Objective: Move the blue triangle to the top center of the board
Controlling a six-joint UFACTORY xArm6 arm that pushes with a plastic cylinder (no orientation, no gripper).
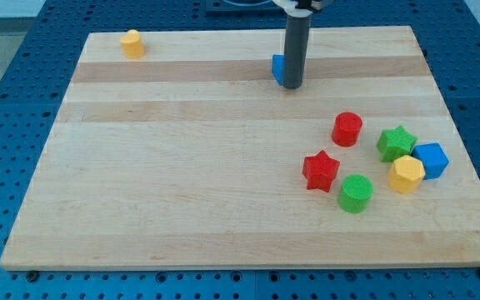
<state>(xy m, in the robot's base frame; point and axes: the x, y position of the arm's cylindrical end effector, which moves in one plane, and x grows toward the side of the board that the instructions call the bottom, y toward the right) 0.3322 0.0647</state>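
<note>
The blue triangle (pixel 278 68) lies near the top centre of the wooden board (pixel 182 167), mostly hidden behind the rod; only its left part shows. My tip (pixel 293 86) rests on the board right at the triangle's right side, touching or nearly touching it.
A yellow block (pixel 132 43) sits at the top left. At the right sit a red cylinder (pixel 347 129), a red star (pixel 321 171), a green cylinder (pixel 356 193), a green star (pixel 396 143), a yellow hexagon (pixel 406 174) and a blue block (pixel 431 160).
</note>
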